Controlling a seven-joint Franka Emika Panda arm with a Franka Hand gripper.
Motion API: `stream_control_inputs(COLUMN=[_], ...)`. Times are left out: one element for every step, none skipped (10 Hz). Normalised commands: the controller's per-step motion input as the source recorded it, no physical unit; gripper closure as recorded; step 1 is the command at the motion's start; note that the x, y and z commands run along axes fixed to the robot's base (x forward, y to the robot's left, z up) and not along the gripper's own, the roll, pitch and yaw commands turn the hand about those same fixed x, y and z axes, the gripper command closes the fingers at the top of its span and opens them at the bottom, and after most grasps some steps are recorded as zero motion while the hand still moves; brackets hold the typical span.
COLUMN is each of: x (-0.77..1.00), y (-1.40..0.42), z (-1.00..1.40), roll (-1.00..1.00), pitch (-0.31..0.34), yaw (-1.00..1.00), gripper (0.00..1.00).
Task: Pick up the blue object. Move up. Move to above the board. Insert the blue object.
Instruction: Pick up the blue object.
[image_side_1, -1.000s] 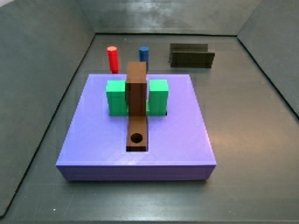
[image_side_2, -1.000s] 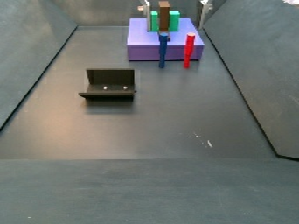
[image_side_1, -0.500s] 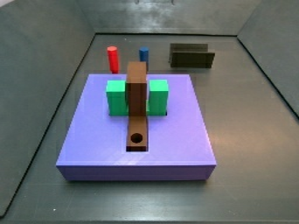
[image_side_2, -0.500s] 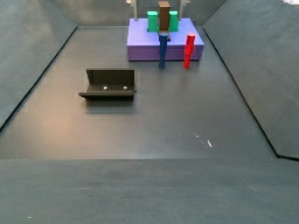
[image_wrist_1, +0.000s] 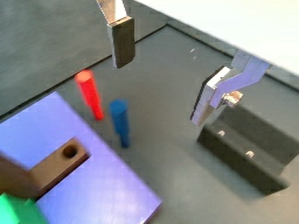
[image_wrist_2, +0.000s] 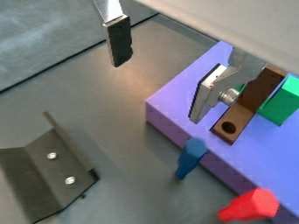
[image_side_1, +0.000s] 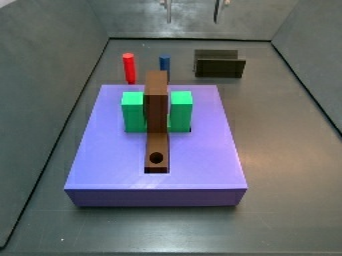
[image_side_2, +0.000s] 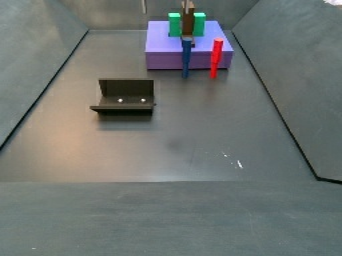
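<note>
I see the jaws spread wide w/ nothing between them: the gripper (image_wrist_1: 170, 74) hangs high over the floor, its silver fingers (image_wrist_1: 121, 39) w/ dark pads well apart in both wrist views, and only the finger tips peek in at the top edge of a side view (image_side_1: 194, 8). Below and off to one side, the blue object (image_wrist_1: 121, 122) stands upright on the grey floor, long axis vertical, top end pointing up, untouched; in a side view (image_side_2: 186, 58) it's a slender blue post just beside the red peg (image_side_2: 215, 58), which also stands upright and about as tall. Both pegs sit just off the edge of the purple-blue slab (image_side_1: 201, 165). On the slab, the board (image_side_1: 158, 125) lies flat, long axis running along the slab's length, passing thru the green block (image_side_1: 134, 110), w/ its round hole (image_side_1: 158, 158) near the end away from the pegs. The fixture (image_side_2: 126, 97) stands on the floor, well apart from the slab in that view.
</note>
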Motion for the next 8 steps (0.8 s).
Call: stream_control_inputs(x=[-0.13, -0.21, -0.28, -0.29, -0.25, -0.22, -0.16, -0.16], y=[-0.24, -0.14, -0.08, -0.06, -0.02, 0.00, 0.00, 0.00], z=[-0.22, -0.21, -0.22, -0.24, -0.22, -0.25, -0.22, -0.21], roll=[0.01, 0.00, 0.00, 0.00, 0.00, 0.01, 0.00, 0.00], pitch=[-0.036, -0.064, -0.090, -0.107, -0.099, -0.097, -0.073, -0.069], yaw=[0.03, 0.04, 0.02, 0.02, 0.03, 0.05, 0.07, 0.07], gripper=[0.00, 0.00, 0.00, 0.00, 0.00, 0.00, 0.00, 0.00])
